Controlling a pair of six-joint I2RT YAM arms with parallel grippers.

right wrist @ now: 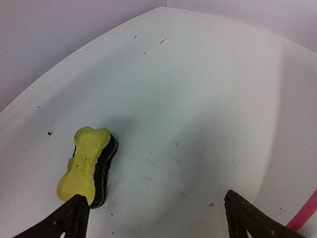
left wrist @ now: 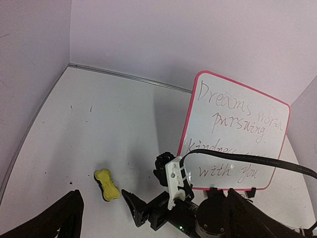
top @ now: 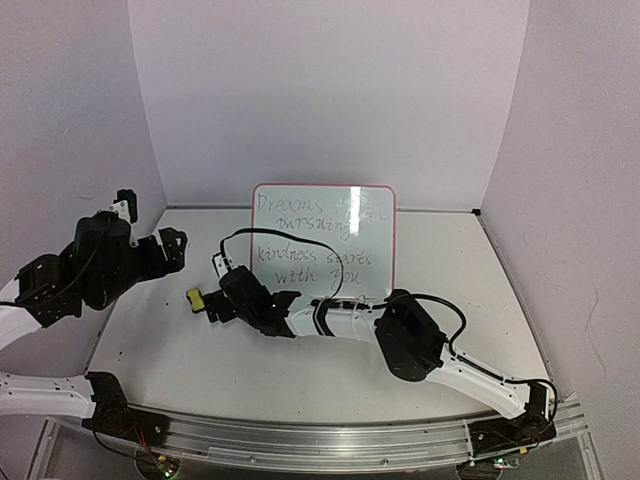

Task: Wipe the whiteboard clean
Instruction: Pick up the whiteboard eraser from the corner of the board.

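Note:
The whiteboard (top: 322,240) stands upright at the back middle, with a pink-red frame and dark handwritten lines. It also shows in the left wrist view (left wrist: 233,134), and its pink edge shows in the right wrist view (right wrist: 304,213). A small yellow-and-black block (top: 196,298) lies on the table to its left and shows in both wrist views (left wrist: 108,184) (right wrist: 86,166). My right gripper (top: 213,305) is open and low over the table. The block lies just in front of its left fingertip (right wrist: 74,218), not between the jaws. My left gripper (top: 170,245) is open, empty and raised at the left.
The white table (top: 440,260) is closed in by purple walls at the left, back and right. The right arm and its black cable (top: 290,240) stretch across in front of the whiteboard's lower edge. A metal rail (top: 330,440) runs along the near edge.

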